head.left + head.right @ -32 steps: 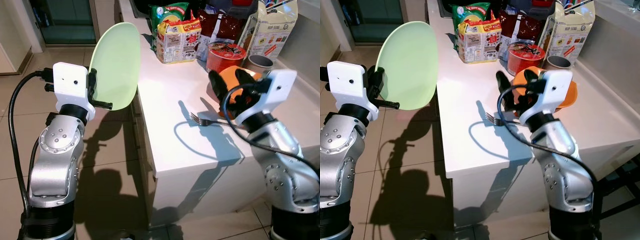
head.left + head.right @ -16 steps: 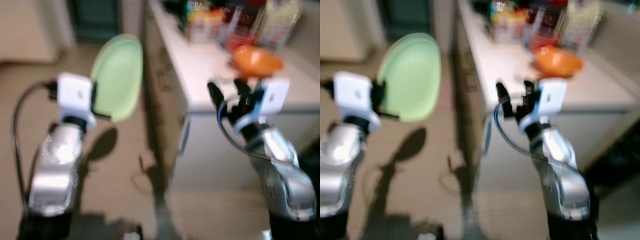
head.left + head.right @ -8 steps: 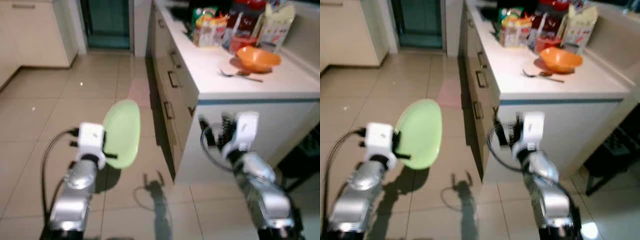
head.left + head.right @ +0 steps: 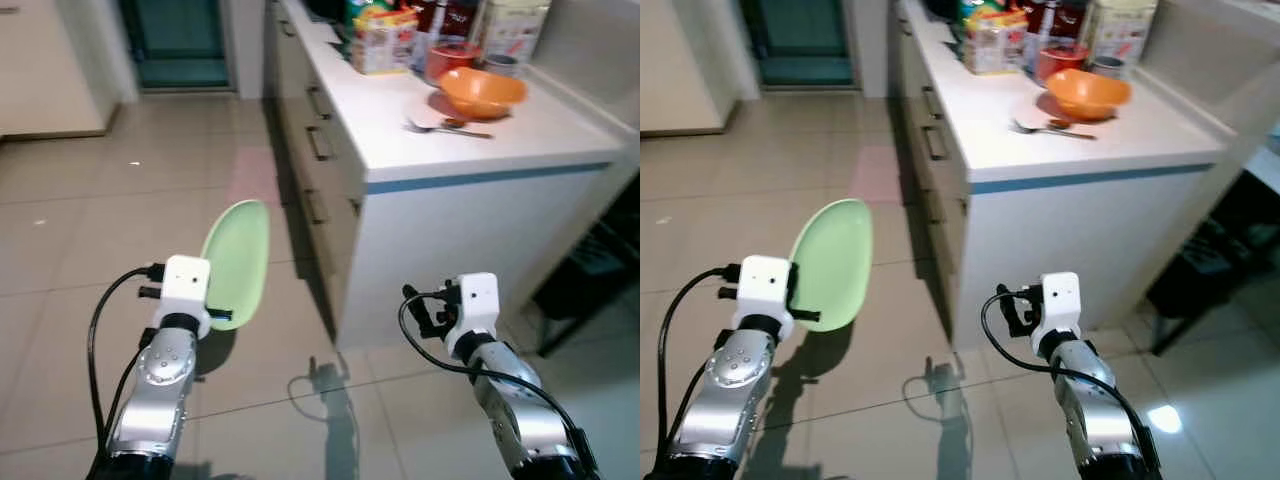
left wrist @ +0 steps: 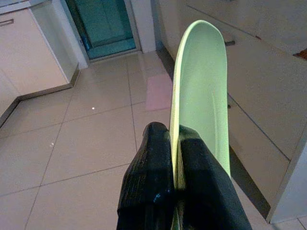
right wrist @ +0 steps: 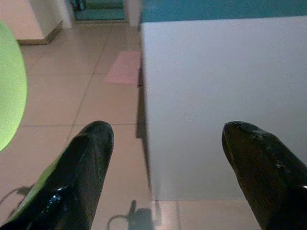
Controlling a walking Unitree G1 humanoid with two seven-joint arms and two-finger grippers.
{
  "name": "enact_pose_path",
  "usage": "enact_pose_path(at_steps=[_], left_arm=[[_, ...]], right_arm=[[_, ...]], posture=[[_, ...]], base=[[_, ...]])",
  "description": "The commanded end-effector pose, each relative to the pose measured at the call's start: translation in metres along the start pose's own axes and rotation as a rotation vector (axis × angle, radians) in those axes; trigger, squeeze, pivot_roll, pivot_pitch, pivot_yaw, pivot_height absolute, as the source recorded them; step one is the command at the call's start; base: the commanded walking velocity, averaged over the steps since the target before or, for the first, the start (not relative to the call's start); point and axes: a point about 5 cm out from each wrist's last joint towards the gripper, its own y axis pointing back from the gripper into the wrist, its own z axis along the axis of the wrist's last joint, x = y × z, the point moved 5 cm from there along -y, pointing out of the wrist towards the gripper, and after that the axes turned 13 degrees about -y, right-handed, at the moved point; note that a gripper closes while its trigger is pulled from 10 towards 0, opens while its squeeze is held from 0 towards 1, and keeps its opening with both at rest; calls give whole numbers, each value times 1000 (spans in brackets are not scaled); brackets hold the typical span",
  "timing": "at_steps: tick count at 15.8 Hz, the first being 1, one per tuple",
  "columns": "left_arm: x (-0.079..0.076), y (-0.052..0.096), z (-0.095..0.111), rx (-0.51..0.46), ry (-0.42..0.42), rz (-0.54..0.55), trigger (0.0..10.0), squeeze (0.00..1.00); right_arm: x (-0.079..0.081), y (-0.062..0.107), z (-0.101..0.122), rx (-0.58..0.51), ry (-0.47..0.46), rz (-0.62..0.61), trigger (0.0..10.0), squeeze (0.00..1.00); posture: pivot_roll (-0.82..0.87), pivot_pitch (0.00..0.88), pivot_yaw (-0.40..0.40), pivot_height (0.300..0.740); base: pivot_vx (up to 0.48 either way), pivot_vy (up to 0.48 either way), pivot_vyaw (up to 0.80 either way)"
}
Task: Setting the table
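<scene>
A pale green plate stands on edge over the tiled floor, to the left of the white counter. My left gripper is shut on the plate's lower rim, with one black finger on each face. My right gripper is open and holds nothing; it hangs low in front of the counter's white end panel. An orange bowl and a fork lie on the counter top, well beyond both grippers.
Food packets, a red cup and a carton crowd the counter's far end. Drawers with handles line its left side. A pink mat lies on the floor before a teal door. Dark furniture stands at the right.
The camera has drawn back from the counter, so the bowl and fork now lie far ahead. Both arms hang lower over the floor. The plate stays held in the left gripper.
</scene>
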Motion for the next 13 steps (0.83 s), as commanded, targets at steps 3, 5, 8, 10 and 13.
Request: enact_pose_path(at_steps=[3,5,8,10,13], left_arm=[[-7,-8,25,-94,-35,-16,10000,0],[-9,-10,26,-94,-27,-12,10000,0],[-10,-12,27,-97,-31,-8,10000,0],[-9,-13,28,-99,-32,-6,10000,0],[-10,-15,30,-105,-36,-5,10000,0]], right_arm=[[-3,-5,13,-34,42,12,10000,0],[-5,-7,12,-38,33,5,10000,0],[-9,-9,16,-52,35,-7,10000,0],[-11,-10,17,-56,38,-16,10000,0],[-17,-11,20,-65,42,-36,10000,0]], posture=[[17,0,-43,740],[15,0,-44,740],[14,0,-43,740],[12,0,-41,740],[7,0,-37,740]], base=[[0,-469,0],[0,-472,256],[0,-472,602],[0,-471,609],[0,-472,606]])
